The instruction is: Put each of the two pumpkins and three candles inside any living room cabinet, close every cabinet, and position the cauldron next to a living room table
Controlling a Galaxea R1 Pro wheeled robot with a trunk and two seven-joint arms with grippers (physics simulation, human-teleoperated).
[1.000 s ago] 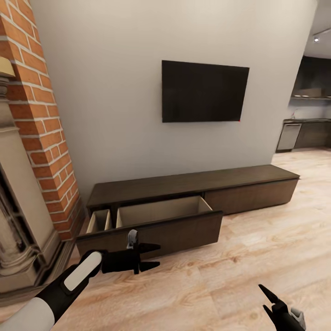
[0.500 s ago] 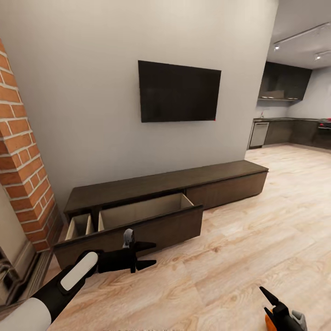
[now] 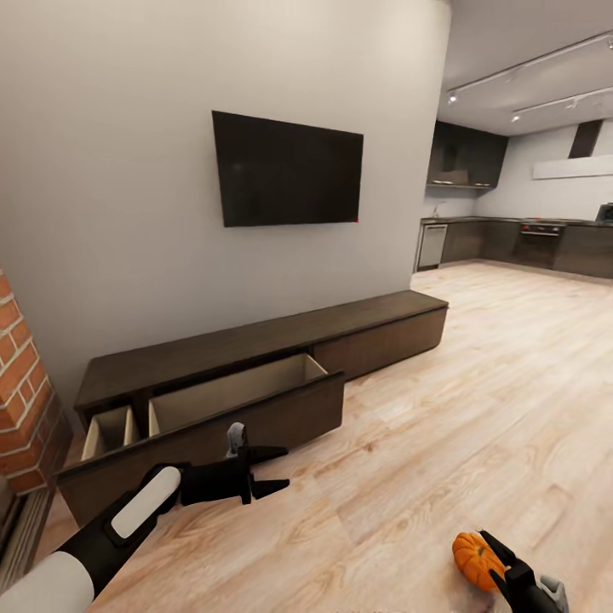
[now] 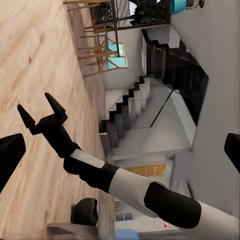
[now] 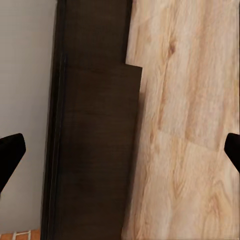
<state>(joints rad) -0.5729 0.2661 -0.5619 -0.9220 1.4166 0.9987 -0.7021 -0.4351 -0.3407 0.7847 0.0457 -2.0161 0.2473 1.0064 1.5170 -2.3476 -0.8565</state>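
one pumpkin point(image 3: 475, 559), one cabinet point(image 3: 255, 375) with two drawers, one television point(image 3: 288, 169), two grippers

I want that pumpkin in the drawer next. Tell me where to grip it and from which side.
Grip the pumpkin across its round, ribbed middle, coming down from above. It sits low on the floor, so a top approach seems clearest. The open right pincer is still well above it; its stem is hard to make out, so I'd avoid relying on it.

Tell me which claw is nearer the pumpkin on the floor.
Right. The right claw overlaps the pumpkin in view but is held above the floor, not touching it, fingers open. The left claw hangs open well across the floor, in front of the open drawer.
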